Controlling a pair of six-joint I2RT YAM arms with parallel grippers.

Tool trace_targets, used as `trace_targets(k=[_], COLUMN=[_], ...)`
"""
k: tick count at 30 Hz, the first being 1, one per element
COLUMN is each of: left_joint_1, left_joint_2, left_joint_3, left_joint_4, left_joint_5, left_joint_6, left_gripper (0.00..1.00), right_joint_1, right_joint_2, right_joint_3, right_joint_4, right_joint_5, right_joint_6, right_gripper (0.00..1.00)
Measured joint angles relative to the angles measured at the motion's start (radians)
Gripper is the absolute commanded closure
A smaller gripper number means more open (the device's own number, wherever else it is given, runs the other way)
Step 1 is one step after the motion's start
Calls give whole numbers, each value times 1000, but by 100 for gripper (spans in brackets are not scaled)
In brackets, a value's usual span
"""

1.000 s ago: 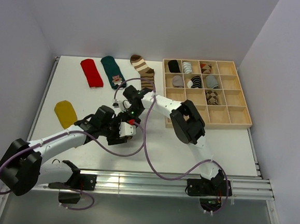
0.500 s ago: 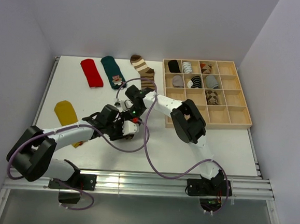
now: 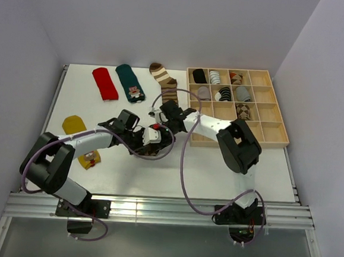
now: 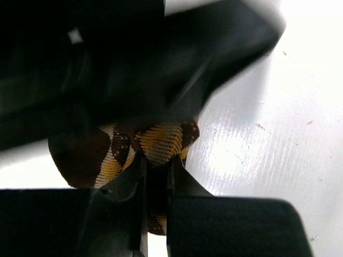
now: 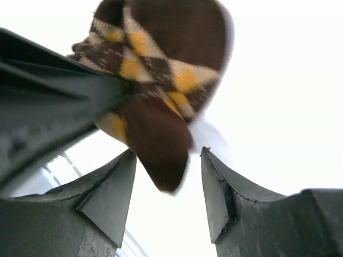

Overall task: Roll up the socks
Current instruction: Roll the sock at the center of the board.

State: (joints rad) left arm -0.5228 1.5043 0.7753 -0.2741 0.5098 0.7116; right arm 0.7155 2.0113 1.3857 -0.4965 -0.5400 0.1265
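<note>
Left wrist view: the left gripper (image 4: 155, 176) is pinched nearly closed on the brown argyle sock (image 4: 161, 142), with fabric squeezed between its fingers. The right gripper (image 5: 168, 160) stands parted, the sock's brown end hanging between its fingers, seemingly untouched. Both meet mid-way across the table (image 3: 228, 168), left of the wooden tray (image 3: 273, 132).

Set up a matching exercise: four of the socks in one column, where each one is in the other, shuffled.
1. red sock
2. mustard sock
3. argyle sock
4. striped sock

A. pinched in the left gripper
B. back row, nearest the wooden tray
C. back row, farthest left
D. alone near the table's left edge

Pairs: 1-C, 2-D, 3-A, 4-B
</note>
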Motion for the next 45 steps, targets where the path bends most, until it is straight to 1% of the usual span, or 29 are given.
trace_targets(k=[7, 12, 18, 21, 23, 25, 28, 29, 31, 33, 36, 41, 45], left_joint_1=[57, 88, 140, 156, 165, 171, 176, 176, 177, 177, 177, 177, 176], left_joint_2=[62, 139, 295, 377, 425, 471, 529, 545, 580, 616, 669, 713, 739], left_joint_3=[71, 159, 336, 431, 486, 539, 602, 619, 658, 695, 752, 785, 799], left_joint_4=[-80, -172, -356, -462, -528, -592, -670, -692, -742, -792, -871, -955, -1021], left_joint_5=[92, 154, 256, 298, 322, 340, 370, 378, 393, 408, 428, 444, 446], left_joint_6=[3, 16, 64, 92, 111, 129, 153, 160, 174, 188, 206, 232, 247], left_gripper=[100, 100, 100, 100, 100, 99, 100, 100, 100, 100, 100, 100, 99], right_joint_1=[-60, -68, -67, -58, -35, 13, 130, 188, 264, 318, 360, 399, 421], right_joint_2=[-212, -403, -633, -714, -741, -745, -731, -709, -655, -594, -481, -320, -244], right_joint_3=[-204, -349, -550, -634, -662, -666, -659, -642, -604, -565, -490, -383, -349], right_joint_4=[152, 260, 408, 463, 480, 492, 498, 498, 507, 510, 512, 510, 505], right_joint_5=[161, 278, 362, 394, 431, 485, 582, 624, 670, 708, 764, 829, 866], right_joint_6=[112, 161, 188, 187, 174, 152, 98, 73, 29, -14, -79, -165, -216], right_gripper=[37, 36, 35, 35, 35, 35, 33, 33, 32, 32, 31, 31, 30])
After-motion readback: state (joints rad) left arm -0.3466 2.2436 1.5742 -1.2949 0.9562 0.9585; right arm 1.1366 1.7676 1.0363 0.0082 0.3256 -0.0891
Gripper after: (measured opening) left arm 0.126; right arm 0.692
